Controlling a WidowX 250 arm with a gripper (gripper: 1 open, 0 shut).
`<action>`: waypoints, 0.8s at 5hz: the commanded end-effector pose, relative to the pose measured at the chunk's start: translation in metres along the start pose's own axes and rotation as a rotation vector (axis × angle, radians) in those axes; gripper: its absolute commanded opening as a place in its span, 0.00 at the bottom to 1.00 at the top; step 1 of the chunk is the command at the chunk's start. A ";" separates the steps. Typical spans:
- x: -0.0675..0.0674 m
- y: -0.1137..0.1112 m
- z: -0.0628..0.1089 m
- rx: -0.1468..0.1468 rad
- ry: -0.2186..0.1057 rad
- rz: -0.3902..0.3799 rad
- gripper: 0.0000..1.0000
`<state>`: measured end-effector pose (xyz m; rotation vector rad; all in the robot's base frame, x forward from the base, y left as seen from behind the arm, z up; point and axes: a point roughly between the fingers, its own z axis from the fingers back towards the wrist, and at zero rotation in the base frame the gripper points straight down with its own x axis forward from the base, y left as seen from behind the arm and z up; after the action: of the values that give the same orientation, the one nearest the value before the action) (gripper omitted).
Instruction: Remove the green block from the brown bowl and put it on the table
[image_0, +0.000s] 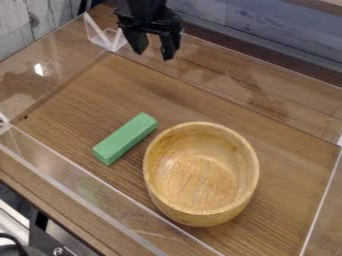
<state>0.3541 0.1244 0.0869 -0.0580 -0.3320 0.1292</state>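
Only one camera view here, looking down at an angle onto the brown wood-grain tabletop (254, 105), which has clear acrylic walls (54, 55) around it.

The small flat bright green rectangular block (124, 138) is lying flat on the table, outside the bowl, just beside its left rim; I can't tell if it actually touches. It sits on a diagonal, one end pointing toward the near left corner.

The round light-brown wooden bowl (201, 172) with the thick rim sits toward the near right, upright, and I can see bare wood grain inside it.

The black robot gripper (151, 42) is up at the far edge of the table, well apart from both block and bowl. Its fingers are spread wide with nothing between them, pointing mostly downward.
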 end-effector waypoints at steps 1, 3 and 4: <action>0.010 0.013 0.020 0.015 -0.053 0.001 1.00; 0.010 0.030 0.011 0.010 -0.030 0.042 1.00; 0.005 0.026 0.007 -0.030 -0.012 -0.009 1.00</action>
<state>0.3497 0.1446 0.0780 -0.1054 -0.3039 0.1178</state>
